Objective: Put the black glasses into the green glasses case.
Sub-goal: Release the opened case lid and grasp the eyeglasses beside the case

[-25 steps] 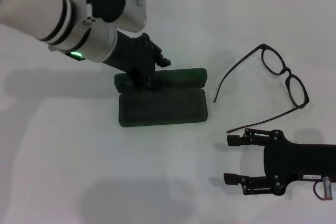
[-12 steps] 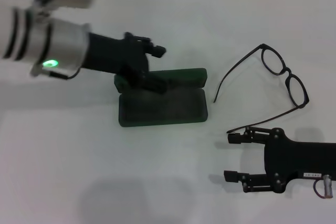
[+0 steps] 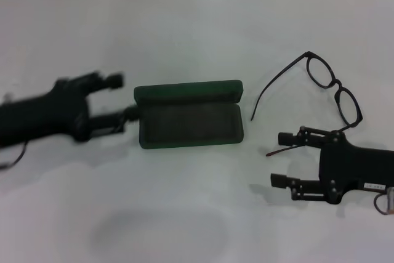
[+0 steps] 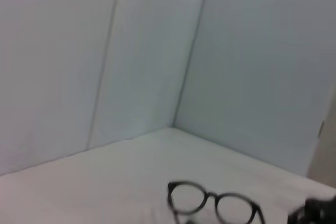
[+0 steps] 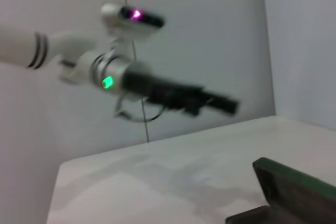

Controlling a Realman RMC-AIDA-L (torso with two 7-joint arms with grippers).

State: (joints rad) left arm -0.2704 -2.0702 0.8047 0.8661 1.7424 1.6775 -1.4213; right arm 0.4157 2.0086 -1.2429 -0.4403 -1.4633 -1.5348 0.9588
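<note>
While the green glasses case (image 3: pixel 189 115) lies open at mid-table, lid tilted back and grey felt tray facing up, I note that the black glasses (image 3: pixel 308 97) rest well apart from it on my right side, unfolded, lenses toward the far right and both temple arms splayed toward the case. My right gripper (image 3: pixel 284 160) sits low over the table just beside the nearer temple arm, its two fingers spread and holding nothing. My left gripper (image 3: pixel 123 97) hovers just beside the left end of the case, fingers also spread and empty; I cannot tell whether it touches the case.

Handling, as I judge it: the frame looks very light and thin, with slim temples that would flex or spring under a hard pinch, and smooth lenses that would smudge and slip. I would take hold at the bridge or the stout rim between the lenses, closing gently, not on a temple tip, which would let the frame swing and twist. Because the glasses look about as wide as the tray, I expect little slack; the open temples may need to overhang or fold before the frame sits flat in the felt.
</note>
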